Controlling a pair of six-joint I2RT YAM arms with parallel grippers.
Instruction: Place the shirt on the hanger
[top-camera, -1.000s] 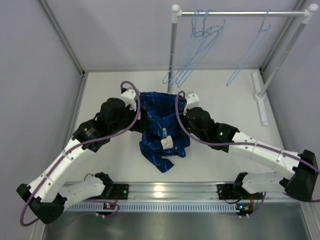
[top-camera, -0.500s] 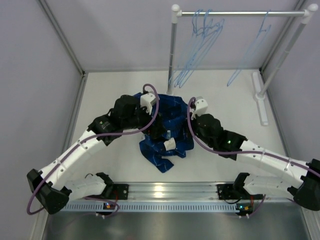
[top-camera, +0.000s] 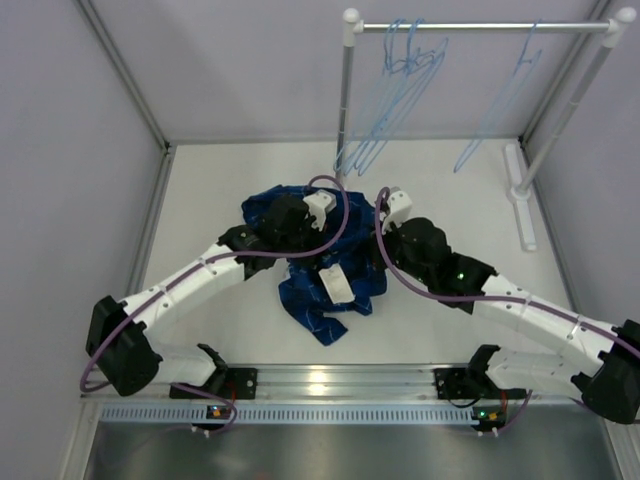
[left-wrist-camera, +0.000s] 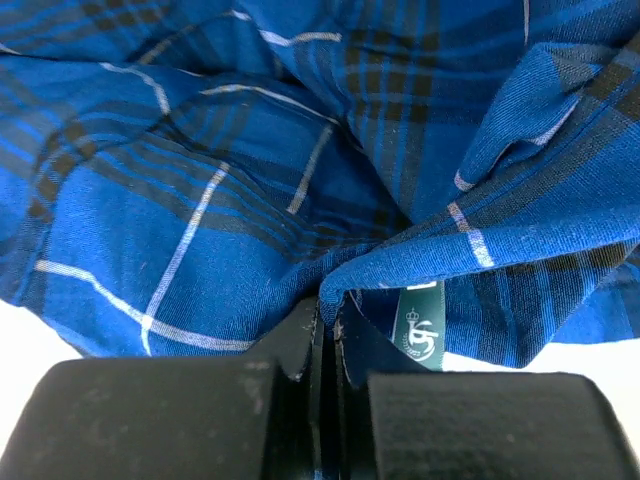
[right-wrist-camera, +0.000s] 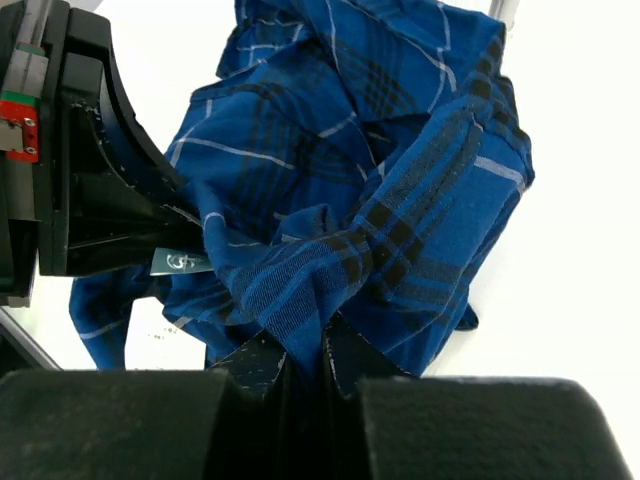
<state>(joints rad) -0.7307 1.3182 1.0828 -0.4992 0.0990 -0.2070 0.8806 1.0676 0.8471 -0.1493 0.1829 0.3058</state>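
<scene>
The dark blue plaid shirt (top-camera: 318, 312) lies crumpled mid-table between both arms. My left gripper (top-camera: 326, 262) is shut on a fold of the shirt (left-wrist-camera: 200, 230) near the neck, the jaws pinching cloth at my left gripper (left-wrist-camera: 328, 318) beside a green label (left-wrist-camera: 421, 330). My right gripper (top-camera: 373, 262) is shut on another raised fold of the shirt (right-wrist-camera: 400, 200), which is clamped between the jaws of my right gripper (right-wrist-camera: 306, 366). Pale-blue wire hangers (top-camera: 395, 90) hang on the rail at the back, well apart from both grippers.
The white clothes rack's pole (top-camera: 346, 100) stands just behind the shirt, its rail (top-camera: 480, 27) across the back right. A single hanger (top-camera: 500, 100) hangs further right. The rack's foot (top-camera: 521, 195) lies on the table at right. Walls (top-camera: 130, 90) close the left side.
My left arm swung right over the shirt and its open gripper shut on the cloth by the label. The right gripper stayed clamped on its fold, shifting slightly right.
</scene>
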